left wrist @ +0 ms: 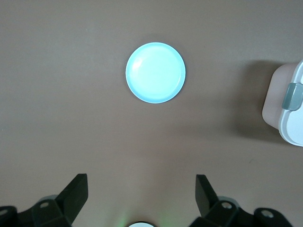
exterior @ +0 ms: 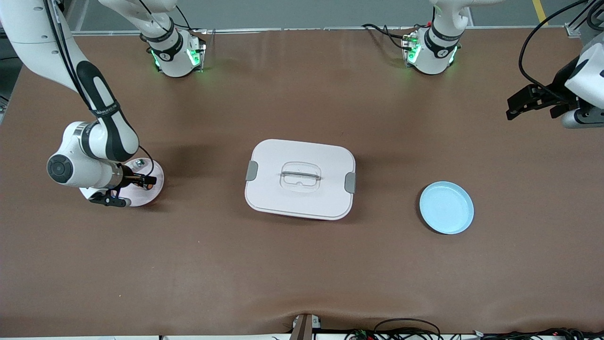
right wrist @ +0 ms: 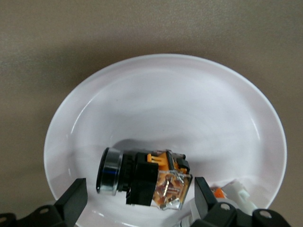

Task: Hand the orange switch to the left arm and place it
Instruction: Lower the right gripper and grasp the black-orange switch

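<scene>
Closest to the front camera is the light blue plate, sitting toward the left arm's end of the brown counter with nothing on it. A bit farther from the camera, in the middle of the counter, is the box, white with grey latches on its short sides and a recessed handle in the lid, lid on. At about the same depth, toward the right arm's end, is a white plate, and that's where the orange switch is: lying on its side in the plate, black body with a silver ring at one end and orange-brown bits at the other. A second small piece with a bit of orange on it lies just beside it in the same plate.

The right hand is down low at the white plate, fingers spread apart either side of the switch, not pinching it. The left hand waits up in the air over bare counter at the left arm's end, fingers released, holding nothing.
</scene>
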